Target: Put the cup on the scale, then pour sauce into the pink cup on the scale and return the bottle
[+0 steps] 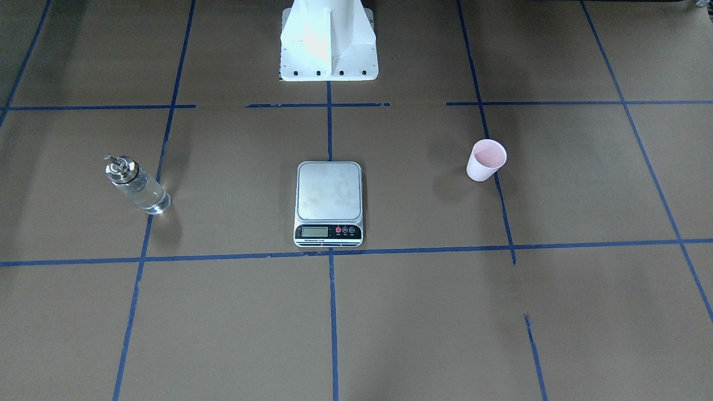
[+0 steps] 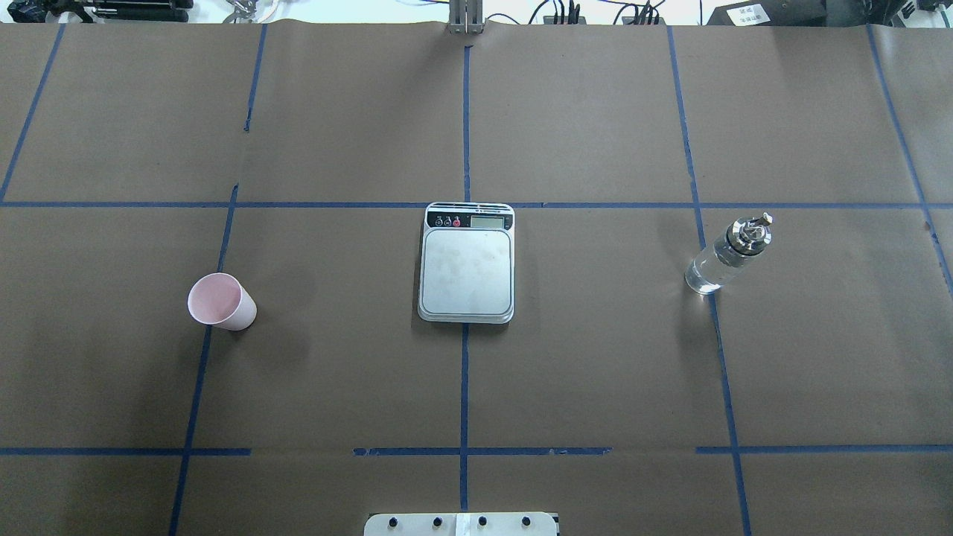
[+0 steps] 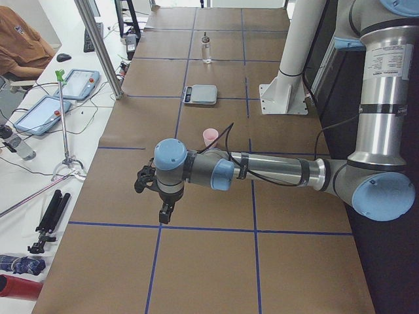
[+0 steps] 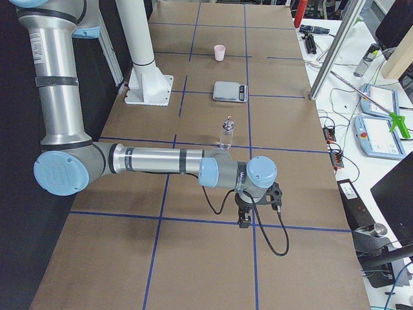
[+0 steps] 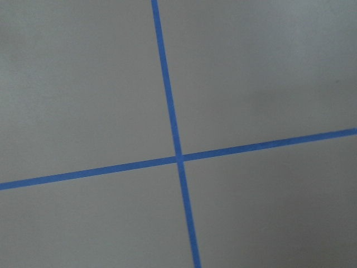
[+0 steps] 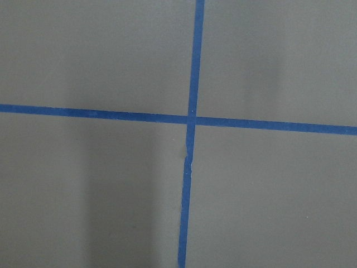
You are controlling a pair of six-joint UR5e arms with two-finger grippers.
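Note:
The pink cup [image 1: 486, 160] [image 2: 221, 301] stands upright on the brown table, on my left side, well apart from the scale. The silver-topped scale [image 1: 328, 192] [image 2: 467, 272] sits in the table's middle with nothing on its platform. The clear glass bottle [image 1: 136, 185] [image 2: 726, 257] with its metal cap stands upright on my right side, clear sauce showing inside. My left gripper [image 3: 165, 210] hangs above the table beyond the cup [image 3: 210, 137]; my right gripper [image 4: 244, 223] hangs beyond the bottle [image 4: 226, 134]. Both show only in the side views, so I cannot tell their state.
Blue tape lines grid the brown table cover. The white robot base [image 1: 328, 42] stands behind the scale. Along the operators' side are a metal post [image 3: 98, 46], teach pendants [image 3: 78, 83] [image 4: 377, 100] and a seated person [image 3: 19, 46].

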